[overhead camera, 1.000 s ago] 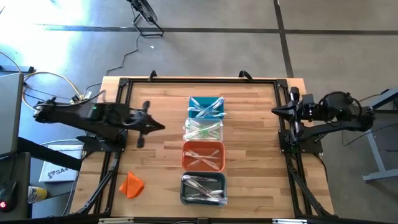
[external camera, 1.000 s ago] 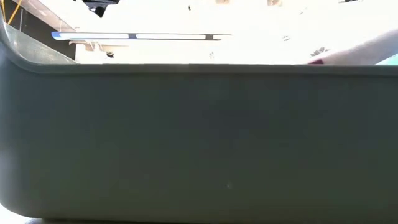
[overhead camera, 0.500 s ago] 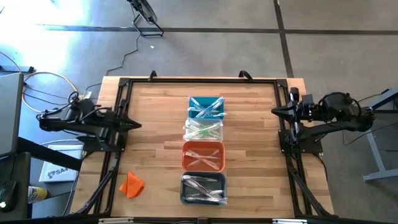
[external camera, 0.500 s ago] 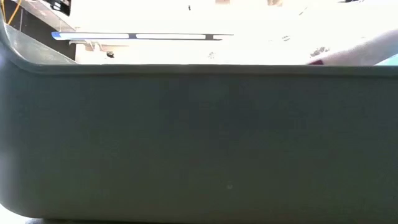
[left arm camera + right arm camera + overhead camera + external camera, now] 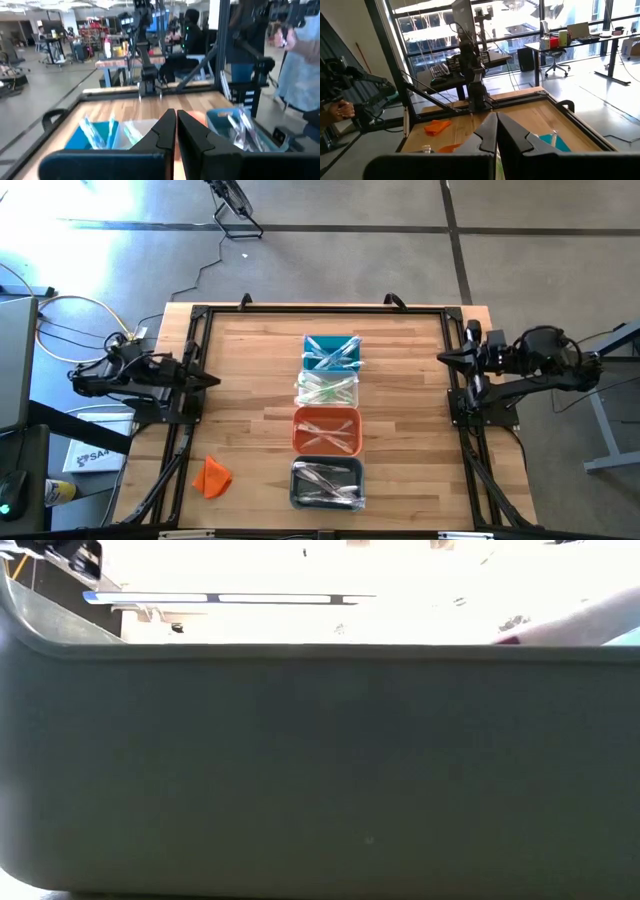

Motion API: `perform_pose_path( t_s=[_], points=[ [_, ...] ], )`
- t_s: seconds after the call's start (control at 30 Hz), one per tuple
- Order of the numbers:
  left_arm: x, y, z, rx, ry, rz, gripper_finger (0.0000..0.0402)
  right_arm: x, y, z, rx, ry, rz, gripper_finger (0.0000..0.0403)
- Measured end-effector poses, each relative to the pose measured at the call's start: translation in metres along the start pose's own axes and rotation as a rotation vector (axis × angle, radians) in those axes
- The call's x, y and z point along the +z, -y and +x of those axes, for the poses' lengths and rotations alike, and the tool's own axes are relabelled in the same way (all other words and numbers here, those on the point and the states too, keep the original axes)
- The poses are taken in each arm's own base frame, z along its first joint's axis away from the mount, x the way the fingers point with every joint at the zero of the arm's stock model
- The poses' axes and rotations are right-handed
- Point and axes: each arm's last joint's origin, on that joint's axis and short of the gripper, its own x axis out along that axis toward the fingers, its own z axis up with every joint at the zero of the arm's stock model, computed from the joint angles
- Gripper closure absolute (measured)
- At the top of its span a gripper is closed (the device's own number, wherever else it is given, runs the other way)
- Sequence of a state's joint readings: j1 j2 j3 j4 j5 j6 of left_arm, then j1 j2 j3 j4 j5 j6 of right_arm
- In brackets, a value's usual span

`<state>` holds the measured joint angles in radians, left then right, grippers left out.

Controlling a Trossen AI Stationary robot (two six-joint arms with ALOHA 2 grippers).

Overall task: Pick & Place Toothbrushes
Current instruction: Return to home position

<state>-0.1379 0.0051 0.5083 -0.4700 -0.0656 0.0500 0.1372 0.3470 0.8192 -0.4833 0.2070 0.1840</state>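
The toothbrushes lie in four bins lined up down the table's middle: teal point(image 5: 331, 352), clear point(image 5: 327, 388), orange point(image 5: 327, 430) and grey point(image 5: 327, 483). Thin pale toothbrushes point(image 5: 325, 481) rest crossed on each bin's floor. My left gripper point(image 5: 213, 380) hangs shut and level over the table's left edge, pointing at the bins; its fingers point(image 5: 176, 120) hold nothing. My right gripper point(image 5: 441, 359) hangs shut and level at the right edge, fingers point(image 5: 496, 121) together, also with nothing in them. Both stand well clear of the bins.
An orange cloth-like lump point(image 5: 212, 476) lies near the front left corner. A black frame point(image 5: 200, 315) runs around the table. The grey bin's wall point(image 5: 320, 770) fills the low view. A person point(image 5: 300, 55) stands beyond the table, and a hand point(image 5: 335, 112) shows off to one side.
My left gripper has drawn back from over the table toward its left edge and stays shut. The right arm has kept still. The bins and toothbrushes lie as before.
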Motion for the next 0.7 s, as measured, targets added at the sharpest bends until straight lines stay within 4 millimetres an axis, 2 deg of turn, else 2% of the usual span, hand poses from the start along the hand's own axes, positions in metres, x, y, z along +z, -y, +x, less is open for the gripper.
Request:
perform_pose_path(
  t_s=[0.23, 0.4, 0.57, 0.7],
  points=[
    [-0.026, 0.004, 0.019, -0.066, -0.007, 0.001, 0.0392, 0.000, 0.000, 0.000, 0.000, 0.002, 0.003, 0.0400],
    [-0.058, 0.007, 0.037, -0.067, -0.020, -0.003, 0.0392, 0.000, 0.000, 0.000, 0.001, 0.002, 0.003, 0.0400],
    [-0.079, 0.010, 0.045, -0.105, -0.034, -0.032, 0.0392, 0.000, 0.000, 0.000, 0.001, 0.002, 0.007, 0.0401],
    [-0.088, 0.011, 0.047, -0.106, -0.071, -0.055, 0.0392, 0.000, 0.000, 0.000, 0.001, 0.002, 0.011, 0.0401]
  ],
)
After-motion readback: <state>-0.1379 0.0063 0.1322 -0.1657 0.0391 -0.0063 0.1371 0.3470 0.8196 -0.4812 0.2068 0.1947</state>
